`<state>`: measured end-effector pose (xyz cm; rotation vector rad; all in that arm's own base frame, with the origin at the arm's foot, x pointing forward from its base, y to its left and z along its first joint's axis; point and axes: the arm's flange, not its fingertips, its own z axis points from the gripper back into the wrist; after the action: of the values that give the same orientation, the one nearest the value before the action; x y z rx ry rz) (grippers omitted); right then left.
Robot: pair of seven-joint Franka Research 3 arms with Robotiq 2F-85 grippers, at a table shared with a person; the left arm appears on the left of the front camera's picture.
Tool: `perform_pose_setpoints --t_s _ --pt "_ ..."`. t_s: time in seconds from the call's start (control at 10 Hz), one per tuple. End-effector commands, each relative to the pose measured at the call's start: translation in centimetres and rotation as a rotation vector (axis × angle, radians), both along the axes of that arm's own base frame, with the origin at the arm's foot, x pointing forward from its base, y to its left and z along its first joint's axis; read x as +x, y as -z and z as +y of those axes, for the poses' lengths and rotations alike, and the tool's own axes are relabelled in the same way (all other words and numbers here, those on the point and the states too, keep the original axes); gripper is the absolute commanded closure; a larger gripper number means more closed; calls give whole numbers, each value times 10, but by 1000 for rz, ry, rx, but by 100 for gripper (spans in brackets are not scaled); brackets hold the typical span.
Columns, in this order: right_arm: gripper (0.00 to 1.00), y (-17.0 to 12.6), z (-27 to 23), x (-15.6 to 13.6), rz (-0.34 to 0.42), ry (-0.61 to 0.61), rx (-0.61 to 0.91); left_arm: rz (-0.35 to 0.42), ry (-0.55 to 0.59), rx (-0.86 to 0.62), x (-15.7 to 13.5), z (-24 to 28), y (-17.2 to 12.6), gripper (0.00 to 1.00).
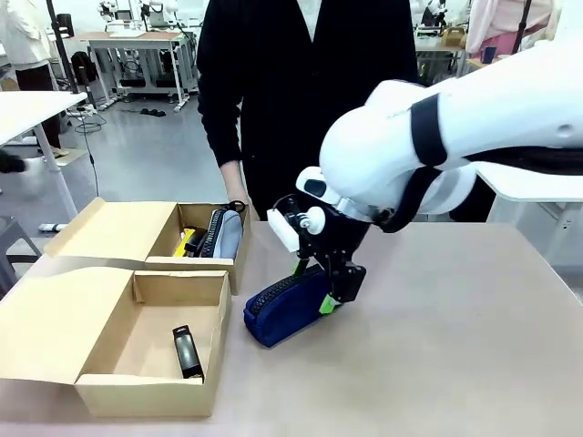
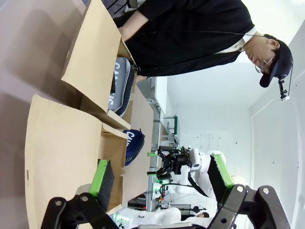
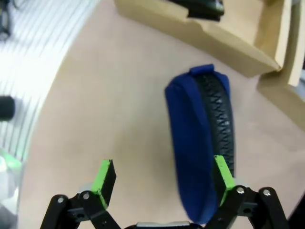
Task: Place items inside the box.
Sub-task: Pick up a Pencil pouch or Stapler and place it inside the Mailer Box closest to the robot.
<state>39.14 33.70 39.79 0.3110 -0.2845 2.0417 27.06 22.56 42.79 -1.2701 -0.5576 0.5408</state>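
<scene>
The nearer cardboard box (image 1: 150,396), the larger-looking of the two, stands open at the front left of the table (image 1: 455,346) with a small black stapler-like object (image 1: 187,352) lying on its floor. The navy zip pouch (image 1: 282,309) lies on the table just beside this box's right wall, its long axis running from near-left to far-right in the front view. The right gripper (image 1: 314,289) hangs directly over the pouch with its jaws spread wide and nothing between them. In the right wrist view the pouch (image 3: 190,138) stretches away from the right gripper (image 3: 163,176) lengthwise, so the jaws would close across its narrow width. It is not centred, though: one green pad sits over the zip side, the other over bare table, and most of the gap is empty. The coming grasp therefore seems to call for a small sideways shift toward the pouch before descending. The left gripper (image 2: 161,176) is also wide open and empty. It looks across the box flap, with the pouch (image 2: 133,145) well beyond it, so the right arm is clearly the nearer one. The farther cardboard box (image 1: 196,264) already holds a grey pouch (image 1: 223,232) and a yellow utility knife (image 1: 187,241).
</scene>
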Motion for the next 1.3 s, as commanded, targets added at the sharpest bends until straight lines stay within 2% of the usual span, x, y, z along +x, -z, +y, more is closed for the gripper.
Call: perform_pose_setpoints --t_s 0.0,0.1,0.2,0.3,0.4,0.5,0.7,0.9,1.2 --pt "0 5 35 5 -137 -61 -72 -24 4 -3 -2 -1 -1 0" --pt "0 5 44 8 -193 -57 -111 -24 4 -3 -2 -1 -1 0" --pt "0 6 48 11 -213 -64 -151 -24 4 -3 -2 -1 -1 0" --pt "0 14 54 17 -204 -77 -213 -24 4 -3 -2 -1 -1 0" --pt "0 21 59 18 -219 -77 -235 -24 4 -3 -2 -1 -1 0" --pt "0 30 65 18 -197 -99 -237 -24 4 -3 -2 -1 -1 0" --pt "0 53 71 21 -242 -75 -309 -24 4 -3 -2 -1 -1 0" --pt "0 68 70 20 -200 -98 -355 -24 4 -3 -2 -1 -1 0" --pt "0 73 70 19 -197 -78 -374 -24 4 -3 -2 -1 -1 0"
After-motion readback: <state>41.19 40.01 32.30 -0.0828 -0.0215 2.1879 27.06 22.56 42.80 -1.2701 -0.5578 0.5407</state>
